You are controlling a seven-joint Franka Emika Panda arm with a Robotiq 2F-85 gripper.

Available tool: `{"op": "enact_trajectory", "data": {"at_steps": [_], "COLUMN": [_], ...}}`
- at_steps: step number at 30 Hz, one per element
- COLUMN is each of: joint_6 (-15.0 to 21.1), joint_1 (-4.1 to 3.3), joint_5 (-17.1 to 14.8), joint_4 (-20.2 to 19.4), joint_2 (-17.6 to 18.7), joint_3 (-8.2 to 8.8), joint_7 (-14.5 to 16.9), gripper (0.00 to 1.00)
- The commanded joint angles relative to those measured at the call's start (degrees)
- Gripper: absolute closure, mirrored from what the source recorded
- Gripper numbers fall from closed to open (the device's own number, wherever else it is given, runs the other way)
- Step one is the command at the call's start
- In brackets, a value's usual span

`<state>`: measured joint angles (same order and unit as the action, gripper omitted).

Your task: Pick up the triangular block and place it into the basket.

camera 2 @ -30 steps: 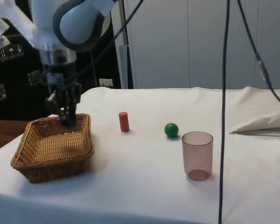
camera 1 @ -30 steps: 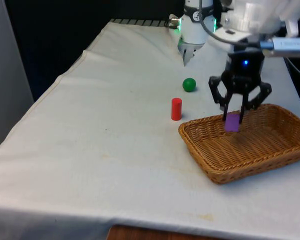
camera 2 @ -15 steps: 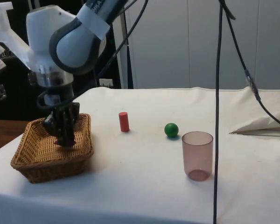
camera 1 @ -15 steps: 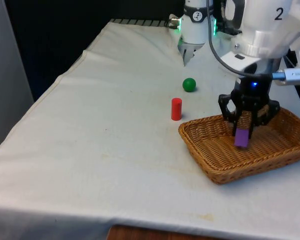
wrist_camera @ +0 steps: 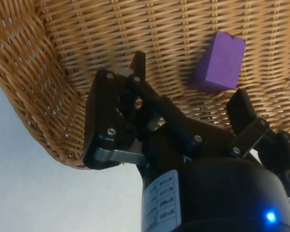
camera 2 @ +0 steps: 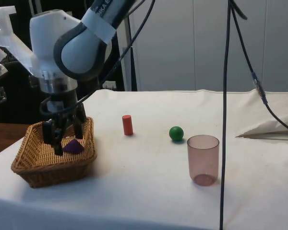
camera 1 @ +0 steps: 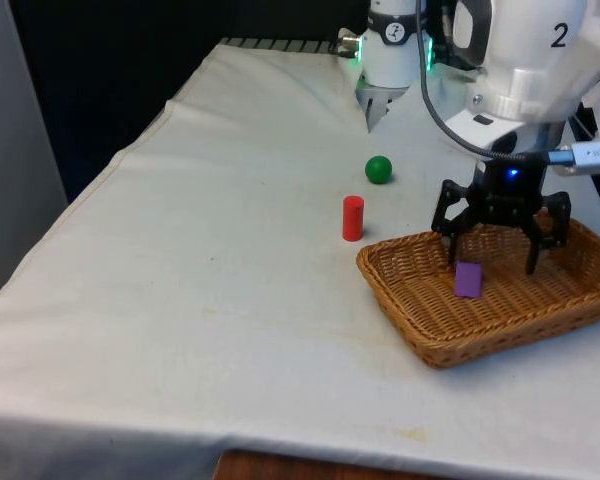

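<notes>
The purple triangular block [camera 1: 468, 280] [camera 2: 73, 146] [wrist_camera: 219, 62] lies on the floor of the wicker basket [camera 1: 410, 300] [camera 2: 33, 167] [wrist_camera: 48, 96]. My black gripper [camera 1: 494, 255] [camera 2: 67, 141] [wrist_camera: 188, 82] hangs just above it inside the basket, open, with the fingers spread wide on either side. Nothing is between the fingers; the block rests free on the weave.
A red cylinder [camera 1: 353, 218] [camera 2: 127, 125] stands upright beside the basket's left corner in the front view. A green ball [camera 1: 379, 169] [camera 2: 176, 133] sits farther toward the robot. A translucent pink cup [camera 2: 203, 159] stands near the table's side edge in the side view.
The gripper came down into the basket with the purple block and its fingers spread apart. The block dropped out and now lies on the basket floor.
</notes>
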<state>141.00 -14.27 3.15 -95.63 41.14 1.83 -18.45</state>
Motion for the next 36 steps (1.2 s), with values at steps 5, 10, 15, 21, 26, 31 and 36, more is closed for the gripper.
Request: {"op": "enact_trajectory", "data": {"at_steps": [5,10,15,21,26,31,36], "joint_6": [-0.5,-2.2,-4.4,-6.0,-5.4,-4.0,-2.5], "joint_1": [0.23,0.17,0.06,-0.11,-0.11,-0.11,-0.11], "joint_5": [-0.5,-0.4,-0.3,-0.3,-0.2,-0.2,-0.2], "joint_4": [-0.2,-0.2,-0.5,-2.3,-5.7,-9.3,-12.3], "joint_2": [-1.3,-2.9,-5.2,-8.1,-11.0,-13.4,-15.2], "joint_3": [-0.4,-0.29,-0.23,-0.29,-0.29,-0.29,-0.23], "joint_7": [0.3,0.3,0.2,0.2,0.1,0.2,0.2], "gripper": [0.0,0.0,0.0,0.0,0.0,0.0,0.0]}}
